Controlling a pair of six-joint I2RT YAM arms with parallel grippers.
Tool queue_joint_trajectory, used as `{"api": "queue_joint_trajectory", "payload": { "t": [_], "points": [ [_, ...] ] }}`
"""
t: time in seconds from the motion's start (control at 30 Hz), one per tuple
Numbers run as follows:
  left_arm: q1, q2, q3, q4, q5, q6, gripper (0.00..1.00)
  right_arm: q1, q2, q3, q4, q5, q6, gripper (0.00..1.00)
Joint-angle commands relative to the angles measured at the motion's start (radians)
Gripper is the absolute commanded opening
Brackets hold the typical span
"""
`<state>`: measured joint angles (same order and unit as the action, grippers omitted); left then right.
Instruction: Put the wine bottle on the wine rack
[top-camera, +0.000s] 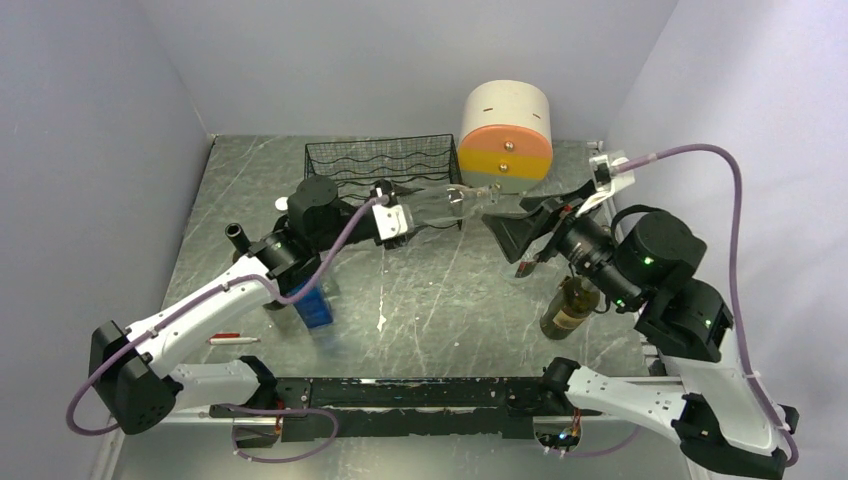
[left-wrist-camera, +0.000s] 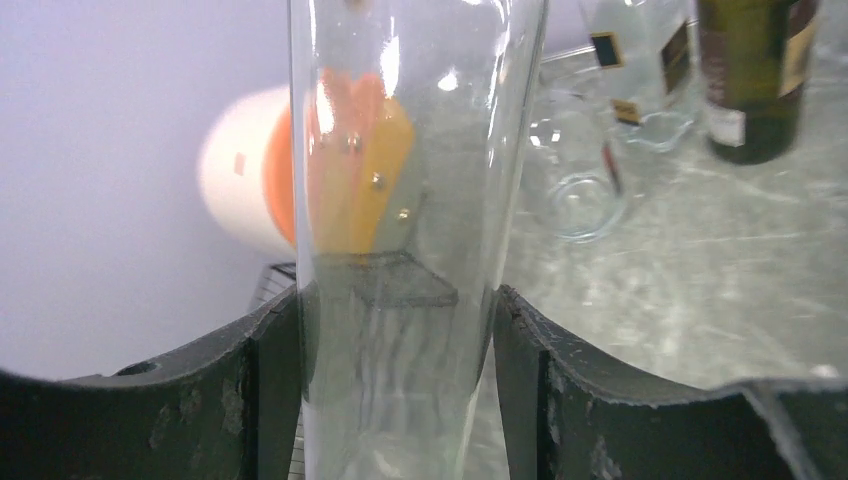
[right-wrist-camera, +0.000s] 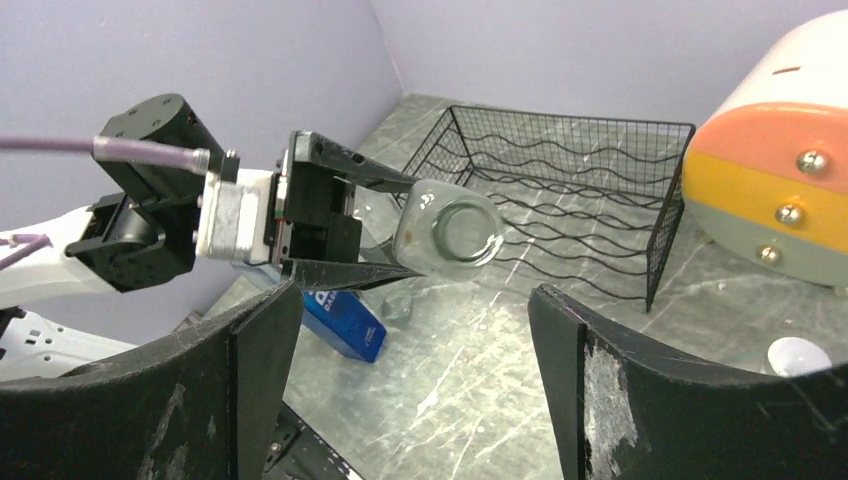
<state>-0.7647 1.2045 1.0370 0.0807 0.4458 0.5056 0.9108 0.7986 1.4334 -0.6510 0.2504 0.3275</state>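
Left pincer (top-camera: 408, 220) pinched the clear wine bottle (top-camera: 440, 205), level, just before the wine rack (top-camera: 385, 165) at the bench's far edge; right pincer (top-camera: 512, 228) stood spread nearby.

The rack (top-camera: 385, 170) is open from above. The back wall closes its far side, and the drawer unit (top-camera: 507, 135) stands just beside its right end. The clear bottle (top-camera: 440, 203) lies across its front right corner, clamped in the left end effector (top-camera: 405, 218). The right end effector (top-camera: 503, 238) (jaws wide, nothing between them) hangs just right of that bottle. The mid-bench (top-camera: 430, 300) lies free between the blue box (top-camera: 315, 305) and the green bottle (top-camera: 570, 305).
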Motion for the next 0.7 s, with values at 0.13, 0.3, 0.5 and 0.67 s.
{"api": "queue_joint_trajectory", "payload": {
  "t": [0.13, 0.3, 0.5, 0.67],
  "points": [
    [-0.001, -0.013, 0.090, 0.126, -0.020, 0.461, 0.07, 0.001, 0.061, 0.136, -0.132, -0.014, -0.088, 0.88],
    [-0.002, 0.011, 0.135, 0.083, 0.040, 0.657, 0.07, 0.002, 0.141, 0.206, -0.199, -0.031, -0.117, 0.88],
    [-0.015, 0.016, 0.141, 0.026, 0.052, 0.871, 0.07, 0.002, 0.188, 0.203, -0.226, -0.018, -0.122, 0.88],
    [-0.035, 0.005, 0.153, -0.018, 0.070, 0.984, 0.07, 0.001, 0.208, 0.178, -0.205, -0.017, -0.107, 0.88]
  ]
}}
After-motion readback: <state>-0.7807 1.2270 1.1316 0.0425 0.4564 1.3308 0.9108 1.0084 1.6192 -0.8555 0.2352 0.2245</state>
